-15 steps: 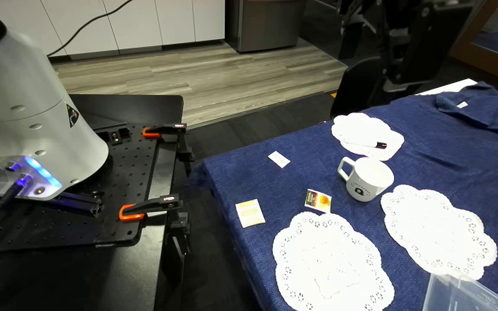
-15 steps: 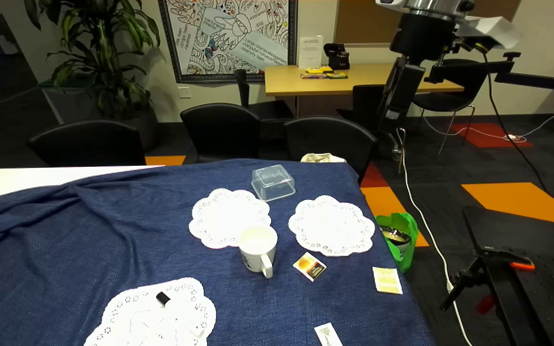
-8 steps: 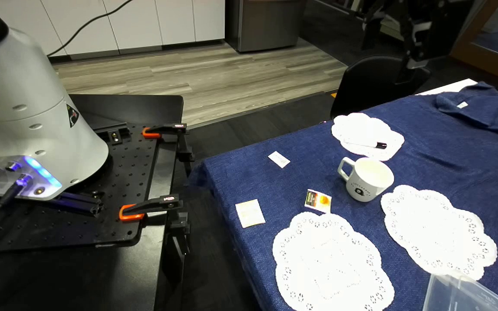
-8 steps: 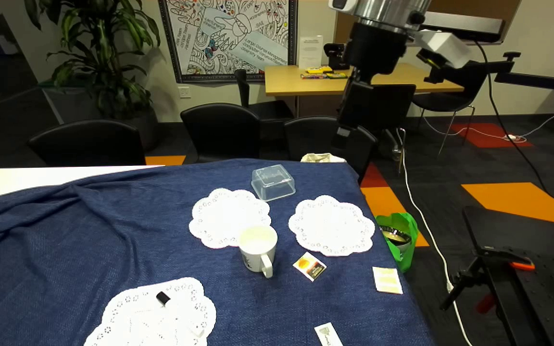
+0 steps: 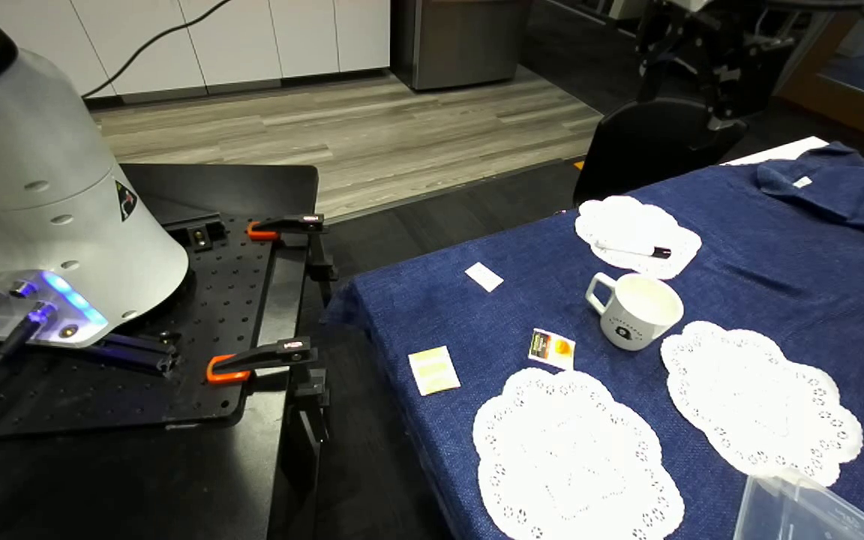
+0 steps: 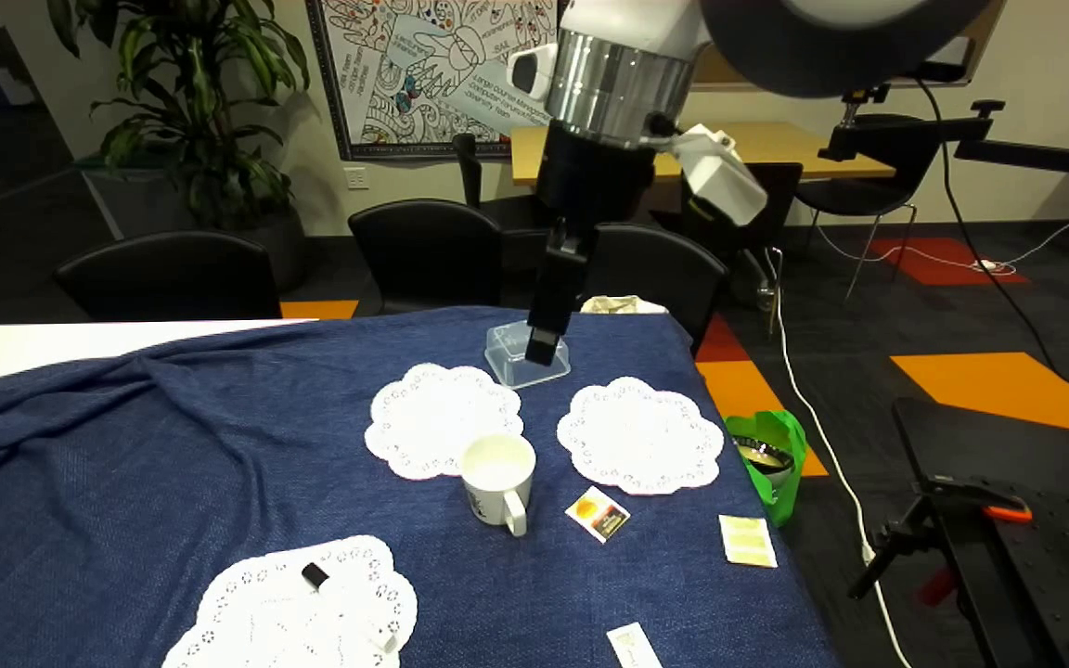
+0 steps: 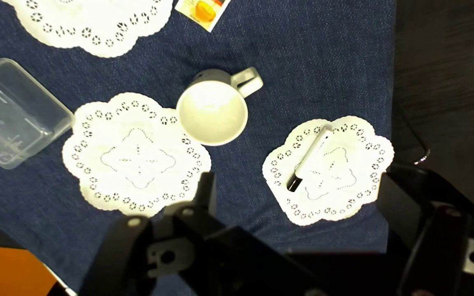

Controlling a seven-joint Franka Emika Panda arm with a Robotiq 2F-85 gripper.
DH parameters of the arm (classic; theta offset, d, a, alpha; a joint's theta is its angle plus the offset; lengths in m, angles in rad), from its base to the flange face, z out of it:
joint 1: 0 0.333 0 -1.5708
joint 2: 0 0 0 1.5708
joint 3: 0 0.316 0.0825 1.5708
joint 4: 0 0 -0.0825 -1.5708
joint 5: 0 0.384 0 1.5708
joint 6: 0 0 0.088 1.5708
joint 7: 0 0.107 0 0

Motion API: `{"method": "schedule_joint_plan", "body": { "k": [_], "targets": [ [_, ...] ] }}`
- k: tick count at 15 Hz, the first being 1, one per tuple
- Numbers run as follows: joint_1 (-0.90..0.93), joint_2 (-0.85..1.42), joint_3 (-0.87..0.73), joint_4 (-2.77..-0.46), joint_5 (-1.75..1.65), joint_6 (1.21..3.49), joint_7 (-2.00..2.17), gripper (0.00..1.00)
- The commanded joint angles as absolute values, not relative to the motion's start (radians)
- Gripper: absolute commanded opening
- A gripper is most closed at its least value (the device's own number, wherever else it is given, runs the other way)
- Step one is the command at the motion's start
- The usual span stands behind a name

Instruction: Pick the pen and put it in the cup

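Note:
The pen is a slim white marker with a black end. It lies flat on a small white lace doily, and its black end shows in both exterior views. The cup, a white mug with a side handle, stands upright on the blue cloth and looks empty inside; it shows in both exterior views. My gripper is open, its fingers wide apart with nothing between them. It hangs high above the table, away from pen and cup in an exterior view.
Two more doilies lie on the cloth. A translucent container stands near the table edge. Small paper packets lie around the cup. Black chairs stand along the table.
The gripper has moved left and down in an exterior view, from beyond the table edge to above the container's side. It stays open. The pen and cup have not moved.

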State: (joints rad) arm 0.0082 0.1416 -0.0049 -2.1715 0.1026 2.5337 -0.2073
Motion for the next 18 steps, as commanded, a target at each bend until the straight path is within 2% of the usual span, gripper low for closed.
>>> {"method": "schedule_joint_plan", "body": {
  "k": [1, 12, 18],
  "targets": [
    [0.021, 0.255, 0.023, -2.075, 0.095, 2.573, -0.138, 1.00],
    [0.150, 0.518, -0.009, -1.892, 0.033, 2.599, 0.311, 1.00],
    [0.165, 0.568, 0.002, -1.873, 0.056, 2.585, 0.342, 1.00]
  ]
}}
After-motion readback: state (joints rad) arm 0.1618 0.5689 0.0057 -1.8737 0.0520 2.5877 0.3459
